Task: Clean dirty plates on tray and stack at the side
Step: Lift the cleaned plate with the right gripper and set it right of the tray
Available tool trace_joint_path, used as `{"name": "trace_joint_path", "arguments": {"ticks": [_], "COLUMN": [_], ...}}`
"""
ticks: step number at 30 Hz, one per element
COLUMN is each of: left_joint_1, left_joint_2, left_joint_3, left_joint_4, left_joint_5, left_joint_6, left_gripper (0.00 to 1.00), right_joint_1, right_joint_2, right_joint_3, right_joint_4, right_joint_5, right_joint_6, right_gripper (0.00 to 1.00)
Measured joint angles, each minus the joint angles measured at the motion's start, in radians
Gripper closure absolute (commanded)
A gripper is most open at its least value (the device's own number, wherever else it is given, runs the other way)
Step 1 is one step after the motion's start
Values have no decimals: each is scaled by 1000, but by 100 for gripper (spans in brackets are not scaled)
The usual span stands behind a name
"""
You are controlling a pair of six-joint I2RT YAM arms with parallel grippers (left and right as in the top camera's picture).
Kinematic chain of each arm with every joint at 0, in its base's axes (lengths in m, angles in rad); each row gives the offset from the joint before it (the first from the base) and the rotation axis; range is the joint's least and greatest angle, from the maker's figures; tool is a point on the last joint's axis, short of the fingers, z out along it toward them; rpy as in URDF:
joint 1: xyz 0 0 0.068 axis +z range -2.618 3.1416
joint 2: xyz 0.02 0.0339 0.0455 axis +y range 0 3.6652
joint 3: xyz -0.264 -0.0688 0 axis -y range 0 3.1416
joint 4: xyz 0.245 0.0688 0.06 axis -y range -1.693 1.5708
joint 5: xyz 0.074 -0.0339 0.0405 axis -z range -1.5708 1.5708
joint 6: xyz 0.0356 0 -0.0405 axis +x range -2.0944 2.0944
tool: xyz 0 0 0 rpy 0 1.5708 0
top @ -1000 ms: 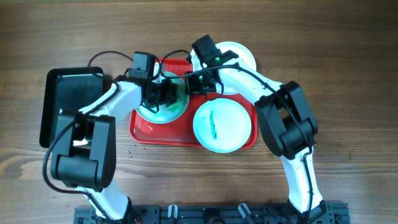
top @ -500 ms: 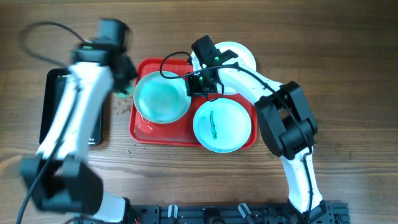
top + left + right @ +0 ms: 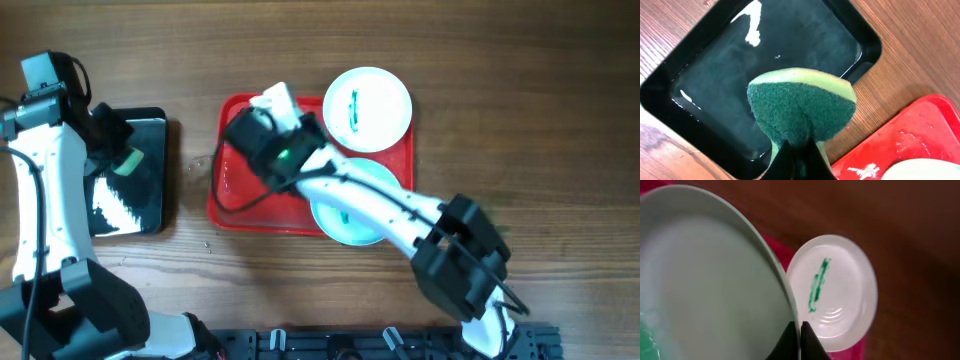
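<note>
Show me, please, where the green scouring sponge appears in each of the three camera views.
Overhead: the green scouring sponge is at the far left, over the black rectangular tray.
Left wrist: dead centre, pinched by the left gripper, black tray behind it.
Right wrist: not in it.
Shared landmark: the red rectangular plastic tray, centre overhead, lower right corner in left wrist, a red strip in right wrist.

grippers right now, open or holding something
Left gripper: shut on the green sponge, over the black tray.
Right gripper: shut on the rim of a plate.
</note>
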Motion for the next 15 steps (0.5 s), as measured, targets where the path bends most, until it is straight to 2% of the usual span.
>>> {"name": "trace_joint_path", "arguments": {"ticks": [8,15], "left_joint_1": [0,0], "left_joint_2": [2,2], "left_joint_3": [-9,-9], "left_joint_4": [30,35], "left_joint_5": [26,34], "left_joint_6": [0,-2], "left_gripper": [96,96], "right_joint_1": [104,112], "right_joint_2": [0,0], "right_joint_3": [0,0], "right_joint_4": [68,150], "right_joint_5": [428,505], "right_joint_6": [-32,-146], "right_gripper": [96,96]}}
